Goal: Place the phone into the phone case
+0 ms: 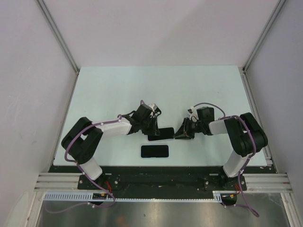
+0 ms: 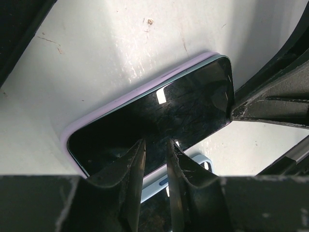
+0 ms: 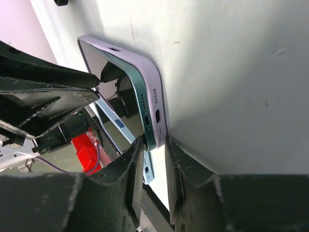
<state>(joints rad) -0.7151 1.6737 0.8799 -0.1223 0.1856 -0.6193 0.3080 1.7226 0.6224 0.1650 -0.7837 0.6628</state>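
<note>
The phone [image 1: 161,134], with a black screen and a teal frame, lies screen up in the lilac phone case [image 2: 120,92] between my two grippers. My left gripper [image 2: 154,147] is over the phone's near long edge. Its fingers stand a narrow gap apart with the tips at the screen and nothing clamped between them. My right gripper [image 3: 153,142] is shut on the phone's bottom corner. One finger is on the teal frame [image 3: 145,106] and the other is on the lilac case [image 3: 155,89]. At that end the teal edge stands slightly proud of the case rim.
A second dark slab with a light-blue frame [image 1: 155,151] lies flat just in front of the phone, near the table's front edge. It also shows in the left wrist view as a light-blue frame [image 2: 195,161]. The walls of the white enclosure rise on both sides.
</note>
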